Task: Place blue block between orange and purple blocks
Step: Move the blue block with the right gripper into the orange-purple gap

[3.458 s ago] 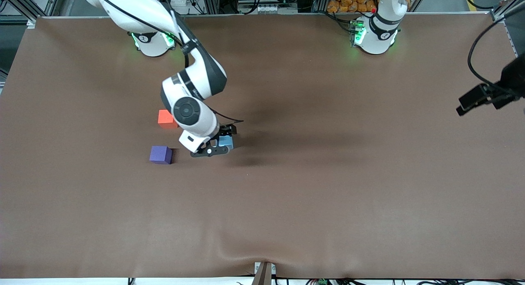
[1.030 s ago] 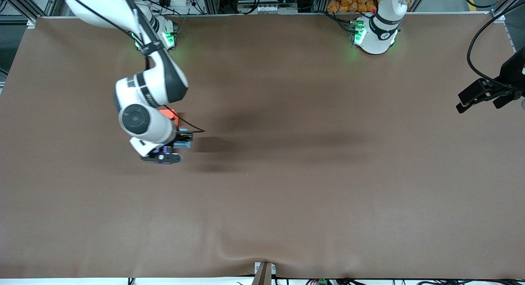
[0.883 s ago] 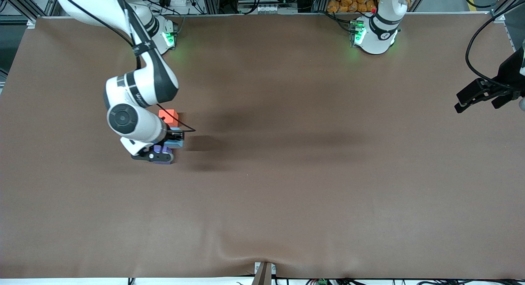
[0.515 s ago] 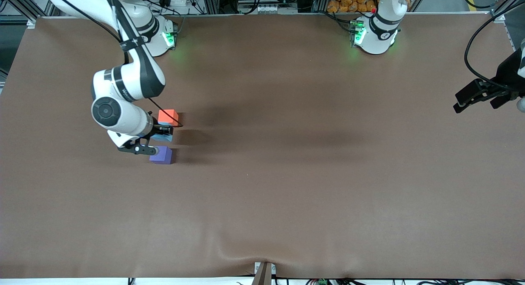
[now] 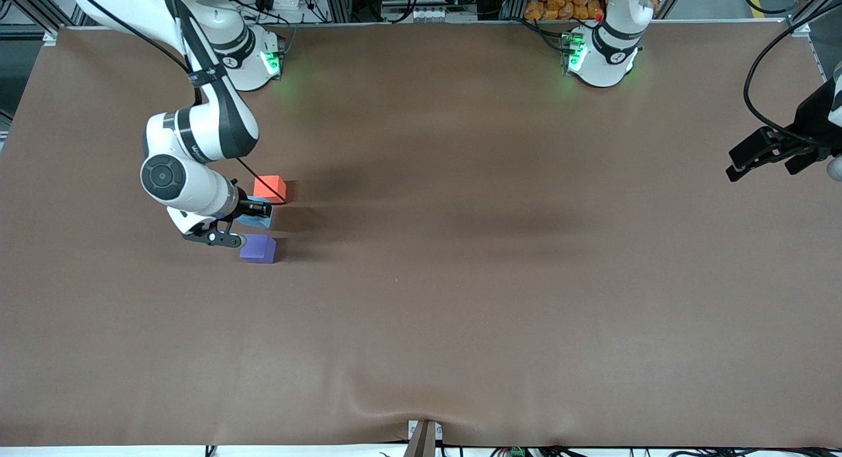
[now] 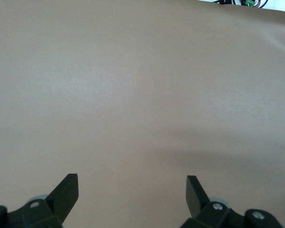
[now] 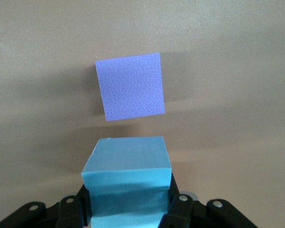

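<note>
My right gripper (image 5: 253, 215), clenched on the blue block (image 5: 258, 219), has swung in between the orange block (image 5: 270, 187) at twelve o'clock and the purple block (image 5: 258, 248) at six; lowering and letting go remain. My left gripper (image 6: 132, 190) waits, splayed wide.

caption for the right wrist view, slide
Right gripper shut on the blue block, the purple block on the table just ahead.

No text, label, brand, number or sign can be read; lettering on the right arm's forearm (image 5: 197, 141) is too small to be made out.
</note>
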